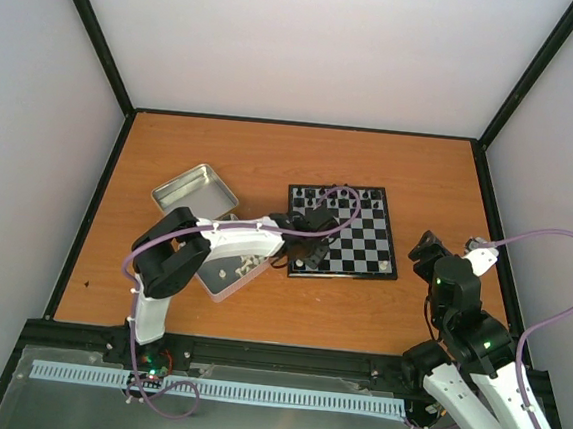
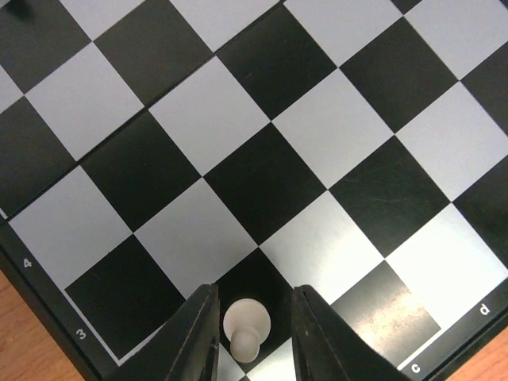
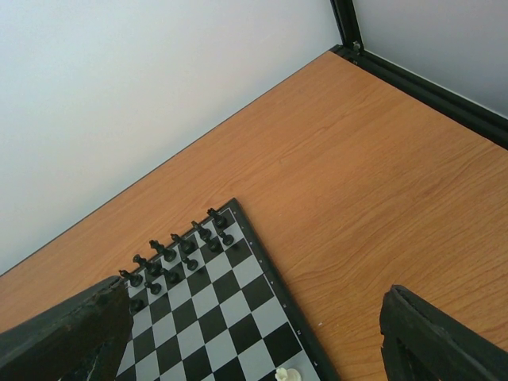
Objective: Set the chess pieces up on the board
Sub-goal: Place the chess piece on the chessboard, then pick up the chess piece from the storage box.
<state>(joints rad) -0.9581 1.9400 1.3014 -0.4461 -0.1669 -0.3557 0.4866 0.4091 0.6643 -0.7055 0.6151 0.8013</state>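
The board (image 1: 356,243) lies right of the table's middle, with black pieces (image 1: 343,194) on its far rows. My left gripper (image 1: 309,239) hangs over the board's near left part. In the left wrist view it (image 2: 254,292) is open, its fingers (image 2: 194,337) either side of a cream pawn (image 2: 248,324) that stands on a black square by rank 3, with a gap on each side. My right gripper (image 1: 429,252) is off the board's right edge, open and empty (image 3: 254,302). Another white piece (image 3: 287,375) stands at the board's near right corner.
A silver metal tin (image 1: 196,191) lies left of the board. A pale shallow tray (image 1: 229,272) with several loose white pieces sits under the left arm. Black frame rails run round the table edges. The left arm's cable loops above the board.
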